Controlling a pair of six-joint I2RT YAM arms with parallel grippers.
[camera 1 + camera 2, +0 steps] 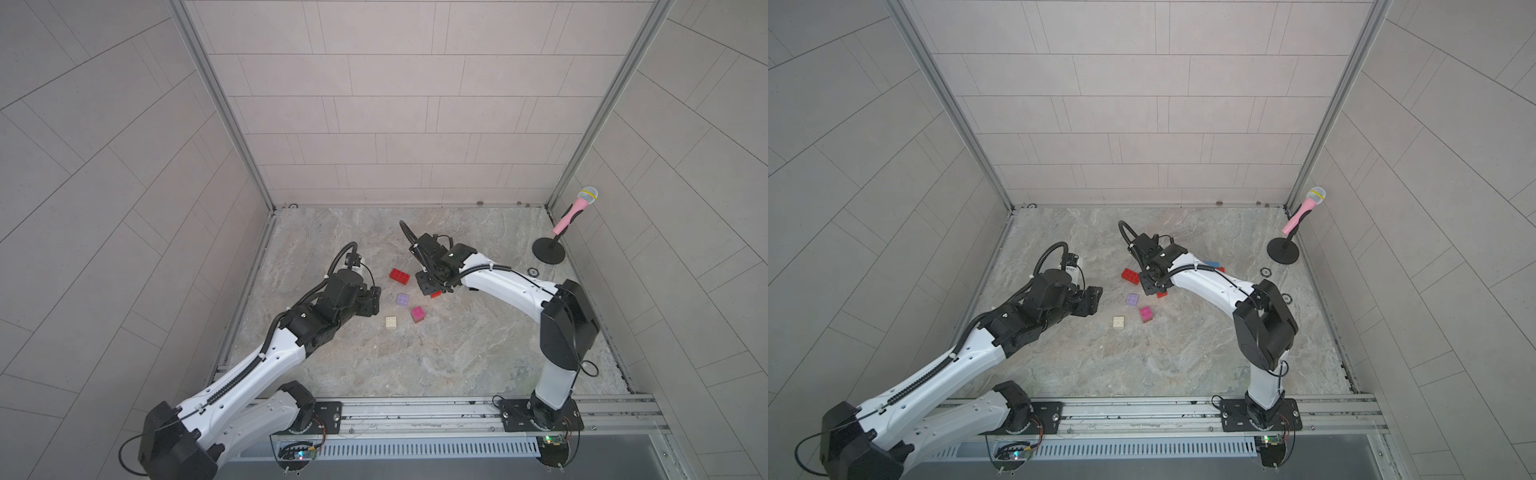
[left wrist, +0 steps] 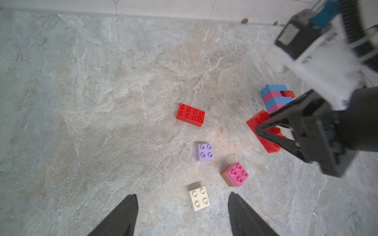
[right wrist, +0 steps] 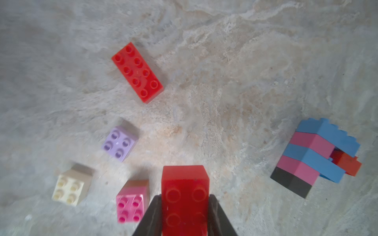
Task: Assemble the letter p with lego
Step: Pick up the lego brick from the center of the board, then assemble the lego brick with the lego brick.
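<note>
Here, the right claw [image 3: 185, 196] pinches one glossy red oblong brick [image 3: 185, 179] at the middle of the marbled stone bench [image 1: 457, 353]. The left claw [image 2: 182, 195] gapes wide, empty. Four studded pieces lie loose: one loose red oblong [image 2: 190, 114], one lilac square [image 2: 205, 152], one cream square [image 2: 198, 198] and one pink-on-brown square [image 2: 237, 173]. One striped blue-pink-black stack [image 3: 313, 155] sits apart.

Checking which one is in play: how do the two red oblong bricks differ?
The loose red brick lies flat on the table; the held red brick is clamped in the right gripper. The loose brick shows eight studs; the held brick is partly covered by fingers. Both are red and studded.
</note>
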